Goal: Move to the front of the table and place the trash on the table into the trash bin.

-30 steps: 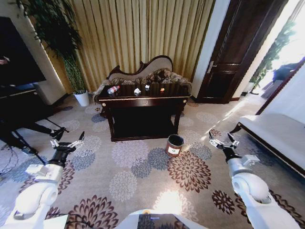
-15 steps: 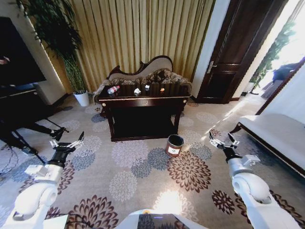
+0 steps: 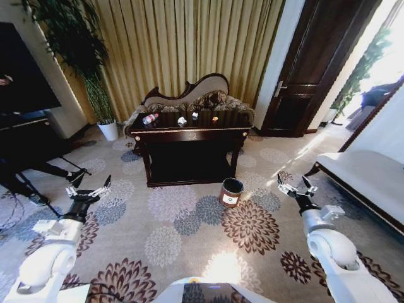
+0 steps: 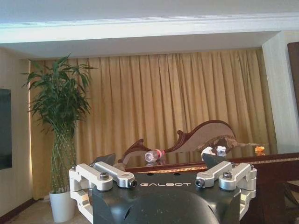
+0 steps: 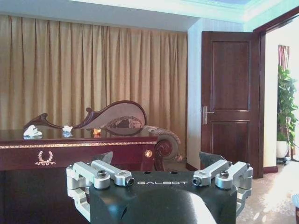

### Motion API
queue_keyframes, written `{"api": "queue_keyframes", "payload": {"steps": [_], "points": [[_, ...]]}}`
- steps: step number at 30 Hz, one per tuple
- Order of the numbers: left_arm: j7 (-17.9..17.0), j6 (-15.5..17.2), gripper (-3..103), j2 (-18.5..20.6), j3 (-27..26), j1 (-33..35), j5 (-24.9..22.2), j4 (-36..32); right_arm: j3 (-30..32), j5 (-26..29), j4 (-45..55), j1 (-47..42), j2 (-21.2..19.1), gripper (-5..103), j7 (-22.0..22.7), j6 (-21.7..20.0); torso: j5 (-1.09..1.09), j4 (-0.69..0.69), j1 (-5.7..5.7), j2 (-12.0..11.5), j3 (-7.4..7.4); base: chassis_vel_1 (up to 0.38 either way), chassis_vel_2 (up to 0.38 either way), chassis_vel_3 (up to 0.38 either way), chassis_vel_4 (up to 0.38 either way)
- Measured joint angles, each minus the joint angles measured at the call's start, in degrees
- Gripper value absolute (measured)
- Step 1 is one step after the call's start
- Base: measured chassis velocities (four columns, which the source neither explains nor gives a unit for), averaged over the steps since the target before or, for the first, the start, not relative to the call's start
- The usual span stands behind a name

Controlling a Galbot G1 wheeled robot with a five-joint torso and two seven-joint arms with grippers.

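1. Table (image 3: 189,134) stands ahead across the patterned carpet (image 3: 189,233), in front of a sofa (image 3: 189,95) and gold curtains (image 3: 189,44). Robot is well back from it.
2. Trash on the tabletop: bottle (image 3: 150,118) lying on its side toward the left end (red label visible), white paper wad (image 3: 182,120) near the middle, a small white bit (image 3: 195,115) just beside it, an orange bit (image 3: 214,118) further right.
3. Left wrist view has the same items: bottle (image 4: 154,155), white scraps (image 4: 216,150), orange bit (image 4: 259,150) on the table (image 4: 275,163). Right wrist view shows the paper wad (image 5: 32,131), white bit (image 5: 67,128) and orange bit (image 5: 97,131) above the table's gold emblem (table front (image 5: 93,154)).
4. Trash bin (image 3: 231,192) sits on the carpet in front of the table's right leg, apart from it, white label facing the robot.
5. Left gripper (image 3: 88,189) is held above table height on the left, fingers apart, holding nothing (confirmed in its wrist view (image 4: 159,161)).
6. Right gripper (image 3: 297,186) is held above table height on the right, to the right of the bin and well apart from it, fingers apart, nothing between them ( (image 5: 156,158)).
7. Potted plant (image 3: 95,82) stands left of the table, dark door (image 3: 309,69) to the right.
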Motion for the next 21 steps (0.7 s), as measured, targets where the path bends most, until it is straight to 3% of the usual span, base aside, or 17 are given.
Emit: {"api": "queue_keyframes", "payload": {"steps": [21], "points": [[0.5, -0.3, 100, 0.0, 0.0, -0.1, 0.3, 0.6, -0.1, -1.6, -0.4, -0.2, 0.7, 100, 0.0, 0.6, 0.01, 0.0, -0.01, 0.0, 0.0, -0.023, 0.02, 0.021, -0.02]]}}
